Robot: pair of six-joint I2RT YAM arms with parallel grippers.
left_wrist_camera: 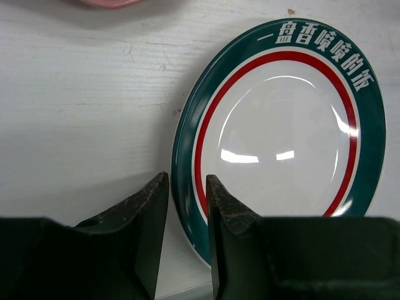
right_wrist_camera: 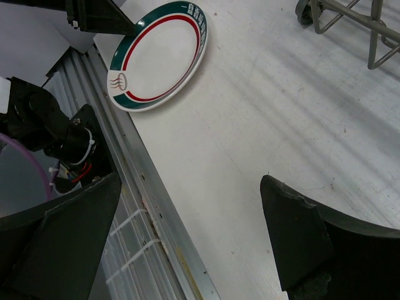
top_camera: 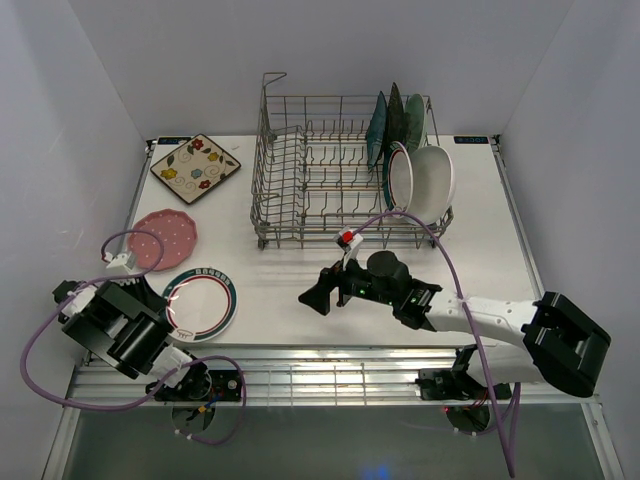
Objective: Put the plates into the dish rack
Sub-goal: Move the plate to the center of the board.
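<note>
A green-rimmed plate (top_camera: 200, 303) lies flat on the table (top_camera: 480, 250), well to the front left of the dish rack (top_camera: 300, 170). My left gripper (left_wrist_camera: 187, 181) has its fingers (left_wrist_camera: 147, 219) narrowly straddling that plate's rim; I cannot tell whether they pinch it. Left of the rack lie a pink dotted plate (top_camera: 165, 240) and a cream floral square plate (top_camera: 195, 168). Several standing plates (top_camera: 415, 170) fill the rack's right end. My right gripper (top_camera: 312, 298) hovers just in front of the rack, fingers spread wide, holding nothing.

Dish rack (top_camera: 300, 185) holds five upright plates (top_camera: 432, 182); three outside.
</note>
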